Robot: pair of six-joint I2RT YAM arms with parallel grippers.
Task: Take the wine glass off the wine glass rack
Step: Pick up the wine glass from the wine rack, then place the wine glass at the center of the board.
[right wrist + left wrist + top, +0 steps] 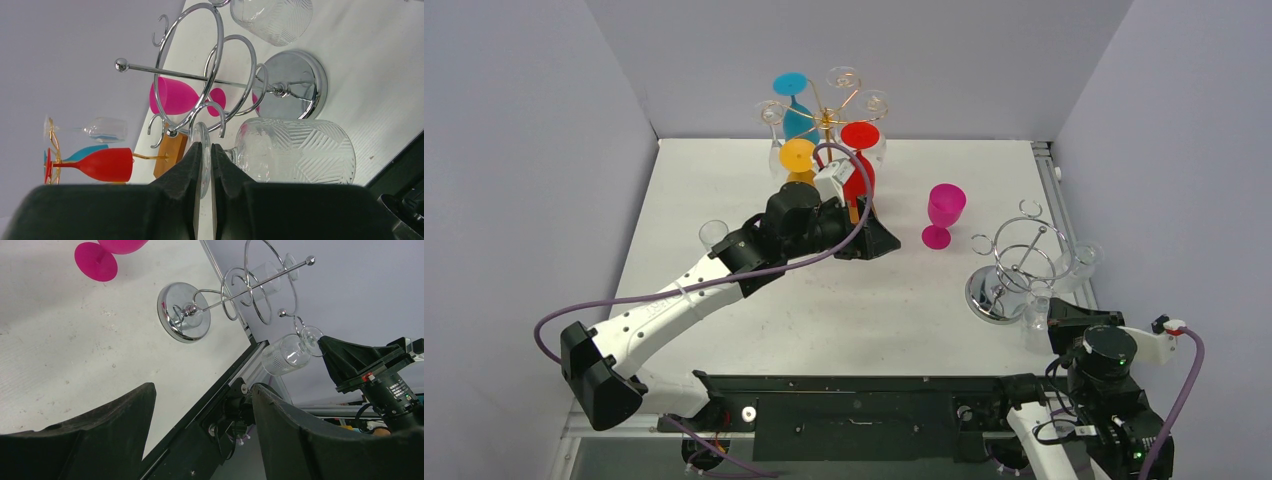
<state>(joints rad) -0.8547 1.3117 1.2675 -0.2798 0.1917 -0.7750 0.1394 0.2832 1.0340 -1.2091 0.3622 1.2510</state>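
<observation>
The gold wine glass rack stands at the back centre with teal, yellow, red and clear wine glasses hanging from it. My left gripper is high above the table, beside the rack, just right of the red glass. It is open and empty. My right gripper is shut on the foot of a clear patterned glass that hangs on the chrome stand. The gold rack shows far off in the right wrist view.
A pink glass stands upright on the table between the rack and the chrome stand. A clear glass stands left of my left arm. Walls close in on the left, back and right.
</observation>
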